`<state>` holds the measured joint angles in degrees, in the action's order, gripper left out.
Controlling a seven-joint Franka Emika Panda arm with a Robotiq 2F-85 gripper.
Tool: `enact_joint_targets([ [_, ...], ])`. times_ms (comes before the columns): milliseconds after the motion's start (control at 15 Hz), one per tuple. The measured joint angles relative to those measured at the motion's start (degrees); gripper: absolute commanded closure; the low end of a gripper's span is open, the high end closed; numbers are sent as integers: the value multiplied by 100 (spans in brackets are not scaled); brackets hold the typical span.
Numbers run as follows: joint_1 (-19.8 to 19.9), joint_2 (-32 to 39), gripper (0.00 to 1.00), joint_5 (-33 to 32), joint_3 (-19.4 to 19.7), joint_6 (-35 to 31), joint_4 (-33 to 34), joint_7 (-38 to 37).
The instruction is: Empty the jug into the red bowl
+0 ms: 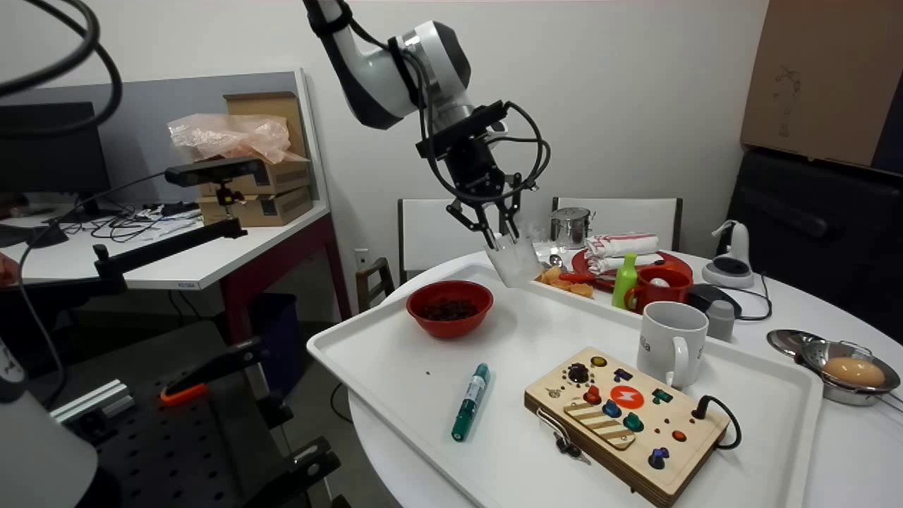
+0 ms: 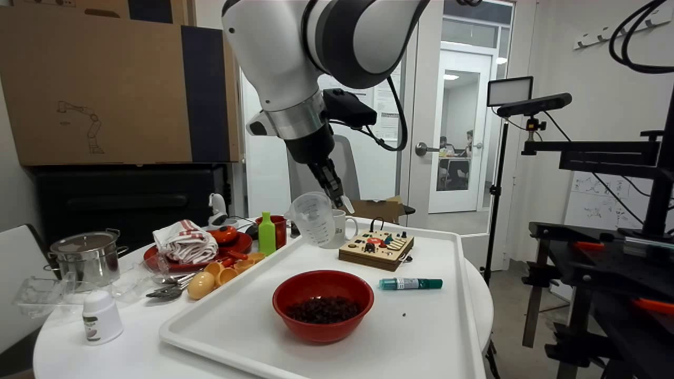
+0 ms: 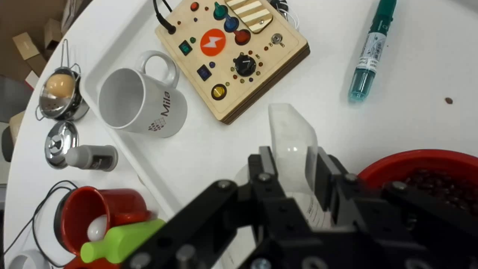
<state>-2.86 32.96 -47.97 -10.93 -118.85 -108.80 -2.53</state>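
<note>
Righting the seemingly emptied jug (image 2: 311, 218), its handle (image 3: 293, 142) pinched in the jaws, should be done slowly, clear of the red bowl (image 3: 407, 164) (wrist view, lower right).

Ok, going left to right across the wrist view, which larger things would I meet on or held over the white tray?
White cylindrical mug, rectangular pale wooden control box, clear plastic jug, slim teal plastic marker, round glossy red bowl.

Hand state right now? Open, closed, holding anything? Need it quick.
Hand: closed, holding the translucent jug by its handle, jug tilted in the air.
</note>
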Motion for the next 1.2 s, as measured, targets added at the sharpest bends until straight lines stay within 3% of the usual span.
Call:
enact_joint_targets([
  [533,389,-260,93,1086,800,-2098,-1039,-299],
  [867,616,-229,93,2194,917,-3437,-1580,123],
  [1200,639,-126,93,3103,850,-3869,-1711,744],
])
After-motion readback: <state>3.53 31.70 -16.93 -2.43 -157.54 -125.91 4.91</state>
